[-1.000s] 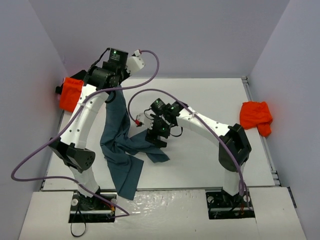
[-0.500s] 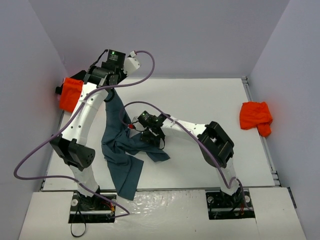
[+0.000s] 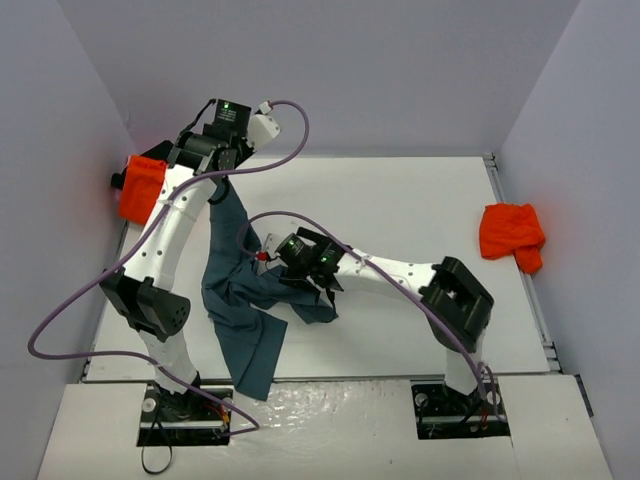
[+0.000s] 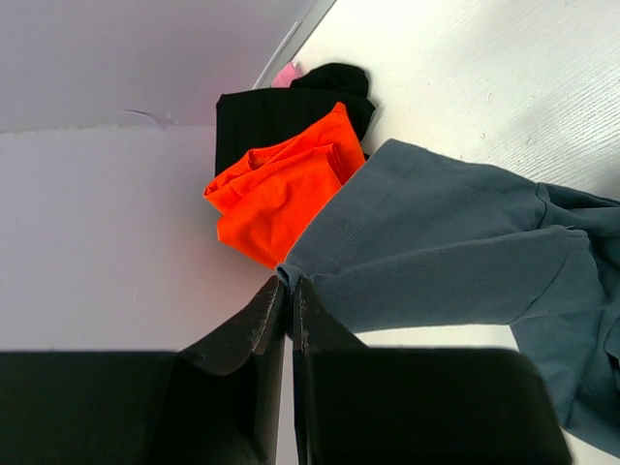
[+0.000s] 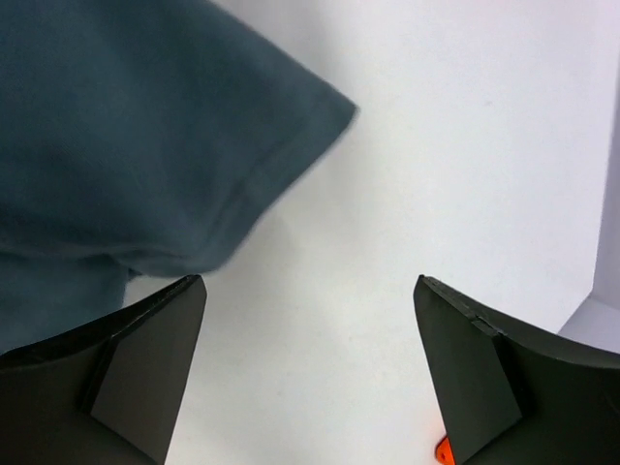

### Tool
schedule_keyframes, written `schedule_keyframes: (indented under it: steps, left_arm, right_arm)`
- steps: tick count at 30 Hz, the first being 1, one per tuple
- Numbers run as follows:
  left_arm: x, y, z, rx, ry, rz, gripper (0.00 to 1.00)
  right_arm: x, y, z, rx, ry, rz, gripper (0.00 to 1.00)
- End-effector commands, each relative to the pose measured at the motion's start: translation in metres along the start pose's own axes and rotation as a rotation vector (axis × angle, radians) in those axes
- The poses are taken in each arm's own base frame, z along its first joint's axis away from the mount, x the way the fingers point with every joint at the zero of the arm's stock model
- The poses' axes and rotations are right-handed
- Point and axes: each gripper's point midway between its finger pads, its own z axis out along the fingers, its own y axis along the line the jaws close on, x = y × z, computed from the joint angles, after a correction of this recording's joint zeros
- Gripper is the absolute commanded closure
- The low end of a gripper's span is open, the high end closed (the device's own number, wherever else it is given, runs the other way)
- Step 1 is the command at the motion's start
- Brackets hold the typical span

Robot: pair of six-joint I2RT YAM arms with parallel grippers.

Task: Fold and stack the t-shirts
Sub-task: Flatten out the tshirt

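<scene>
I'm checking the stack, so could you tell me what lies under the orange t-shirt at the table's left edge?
A black t-shirt shows beneath the orange t-shirt; a bit of something pink peeks out from under the black one.

White table (image 3: 420, 200), pale lilac walls (image 3: 350, 70)

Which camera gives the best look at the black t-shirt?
The left wrist view: the black t-shirt lies folded by the wall under the orange t-shirt. The top view shows only a dark sliver beside that orange shirt; the right wrist view shows none of it.
</scene>
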Motion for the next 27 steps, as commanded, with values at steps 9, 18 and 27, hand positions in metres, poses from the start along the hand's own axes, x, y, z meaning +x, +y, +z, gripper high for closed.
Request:
schedule_keyframes:
  steps: [9,18,27]
  left_arm:
    - [-0.005,0.024,-0.009,-0.085,-0.027,-0.062,1.00]
    - [-0.003,0.023,-0.002,-0.078,-0.017,-0.068,1.00]
    - [-0.004,0.021,0.004,-0.067,-0.013,-0.073,1.00]
  right_arm:
    - [-0.030,-0.025,-0.073,-0.018,-0.246,0.095,0.11]
    - [-0.037,0.013,-0.049,-0.113,-0.221,0.082,0.13]
    - [-0.037,0.038,-0.041,-0.150,-0.198,0.046,0.13]
